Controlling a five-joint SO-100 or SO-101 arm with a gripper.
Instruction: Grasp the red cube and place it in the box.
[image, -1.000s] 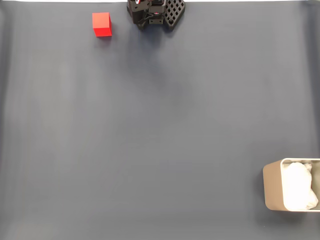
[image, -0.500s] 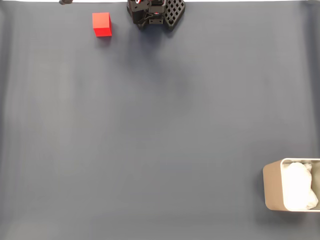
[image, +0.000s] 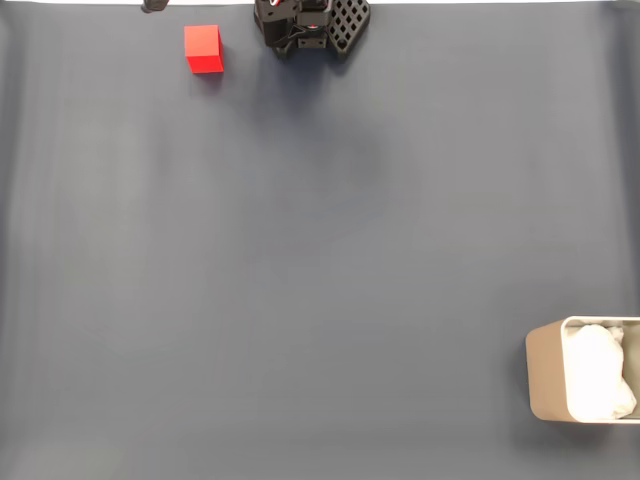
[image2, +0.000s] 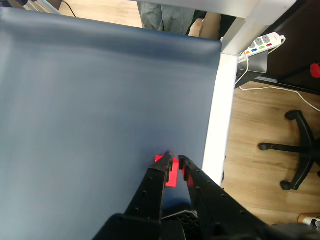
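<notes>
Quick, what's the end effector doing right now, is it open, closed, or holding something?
End effector: nearly closed, a narrow gap between its fingertips, holding nothing; the red cube shows through that gap, lying on the mat beyond.

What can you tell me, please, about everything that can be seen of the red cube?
The red cube is small, bright red and plain, with matte faces that look like plastic or painted wood. In the fixed view it sits flat on the blue-grey table cover near the top edge, to the left of the arm's black base and apart from it. In the wrist view the cube shows partly behind the nearly closed gripper; whether they touch cannot be told. It lies close to the cover's edge.
</notes>
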